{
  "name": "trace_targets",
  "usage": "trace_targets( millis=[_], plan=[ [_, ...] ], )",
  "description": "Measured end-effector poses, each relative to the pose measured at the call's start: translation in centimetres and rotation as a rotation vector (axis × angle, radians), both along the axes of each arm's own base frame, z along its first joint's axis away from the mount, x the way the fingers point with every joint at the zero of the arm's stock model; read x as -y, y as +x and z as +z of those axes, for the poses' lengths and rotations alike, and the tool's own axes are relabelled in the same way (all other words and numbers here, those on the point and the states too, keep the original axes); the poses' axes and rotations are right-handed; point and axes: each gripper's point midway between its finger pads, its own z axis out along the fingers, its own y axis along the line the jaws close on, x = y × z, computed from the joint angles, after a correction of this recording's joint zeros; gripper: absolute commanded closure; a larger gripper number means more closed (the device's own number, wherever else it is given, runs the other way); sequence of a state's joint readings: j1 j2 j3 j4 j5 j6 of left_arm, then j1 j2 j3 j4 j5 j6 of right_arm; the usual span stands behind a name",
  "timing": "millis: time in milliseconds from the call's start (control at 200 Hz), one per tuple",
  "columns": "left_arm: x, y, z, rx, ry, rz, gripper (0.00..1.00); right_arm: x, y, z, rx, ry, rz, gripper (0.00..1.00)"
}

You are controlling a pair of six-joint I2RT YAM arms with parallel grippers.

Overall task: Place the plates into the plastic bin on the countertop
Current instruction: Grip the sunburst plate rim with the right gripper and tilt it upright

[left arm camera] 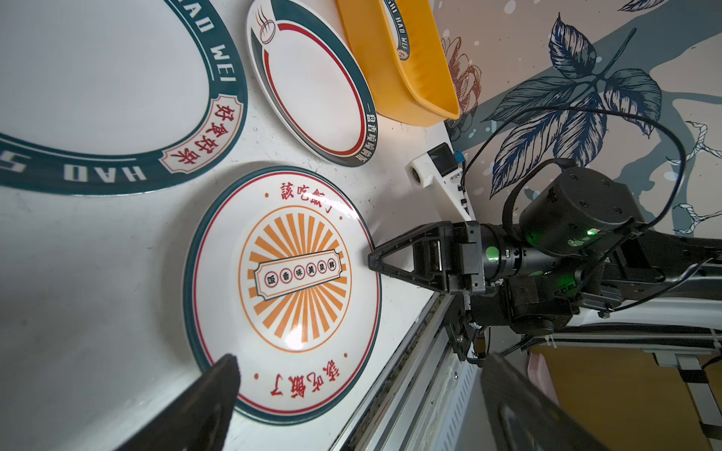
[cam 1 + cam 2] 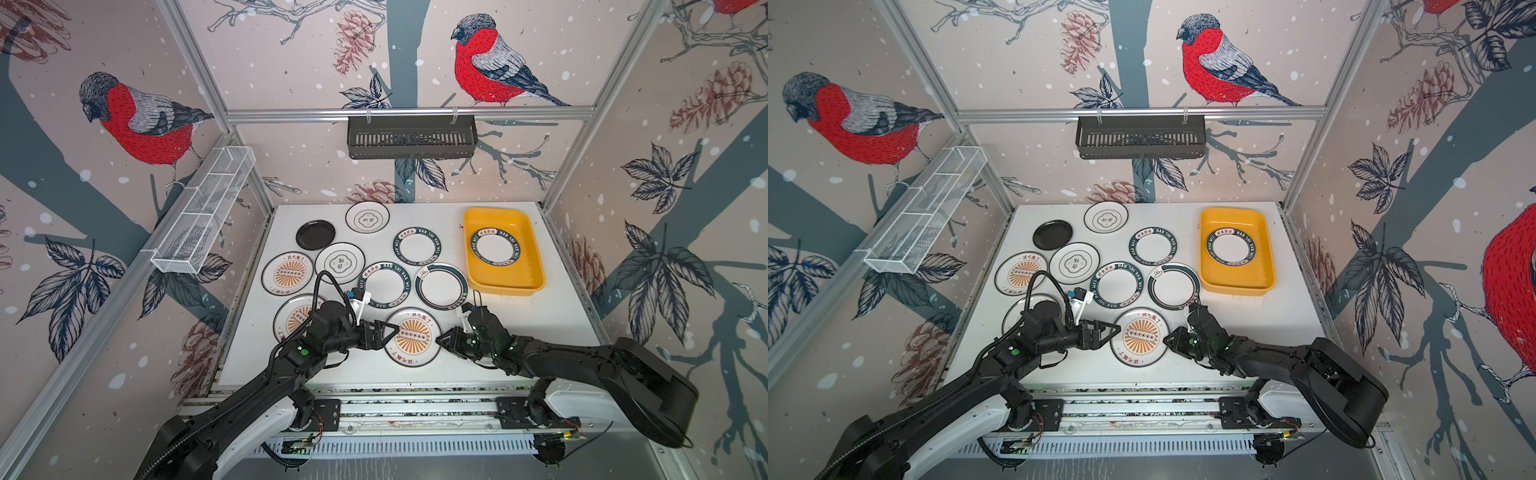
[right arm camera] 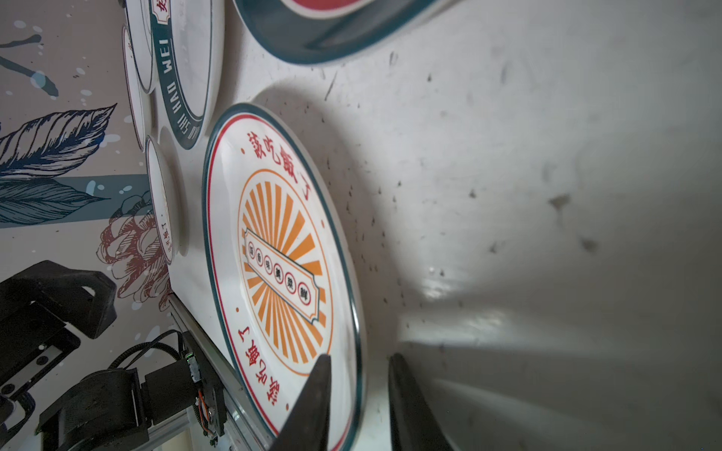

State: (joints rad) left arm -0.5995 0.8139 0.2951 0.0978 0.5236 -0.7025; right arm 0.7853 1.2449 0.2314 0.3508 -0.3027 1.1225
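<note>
right gripper (image 2: 439, 340) jaws narrow astride plate (image 2: 412, 337) rim at 3 o'clock, clamp unclear; left gripper (image 2: 391, 330) wide open at 9 o'clock. Shallow rim bite may slip on lift.

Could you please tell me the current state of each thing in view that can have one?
Plastic bin: holds one green-rimmed plate.
Near sunburst plate: on the countertop, outside the bin.
Eight other plates: lying on the countertop.
Left end effector: open, beside the near sunburst plate.
Right end effector: jaws astride that plate's rim; grip unclear.
</note>
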Motion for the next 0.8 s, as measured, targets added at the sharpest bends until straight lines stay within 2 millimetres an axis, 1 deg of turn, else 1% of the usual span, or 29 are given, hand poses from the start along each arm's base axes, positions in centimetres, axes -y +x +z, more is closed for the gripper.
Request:
trace_targets(
  millis=[60,220,335,415,485,796],
  plan=[
    [0.1,0.0,0.0,-0.003,-0.002,0.001,0.03,0.0,-0.1,-0.1,-0.003,0.001,0.001,0.78],
    [0.4,0.2,0.5,0.009,-0.023,-0.002,0.04,-0.2,0.0,-0.4,-0.007,0.008,0.004,0.83],
    [0.5,0.3,0.4,0.001,-0.024,-0.001,0.04,-0.3,0.0,-0.5,-0.011,0.011,0.004,0.91],
    [0.6,0.2,0.3,-0.003,-0.022,-0.004,0.04,-0.7,0.2,-0.1,-0.011,0.037,-0.001,0.96],
    [0.6,0.2,0.2,-0.007,-0.020,-0.005,0.04,-1.0,0.3,0.3,0.000,0.057,0.003,0.97],
    [0.7,0.5,0.4,-0.005,-0.016,0.001,0.03,-0.8,0.2,0.6,0.004,0.060,-0.003,0.97]
  ],
)
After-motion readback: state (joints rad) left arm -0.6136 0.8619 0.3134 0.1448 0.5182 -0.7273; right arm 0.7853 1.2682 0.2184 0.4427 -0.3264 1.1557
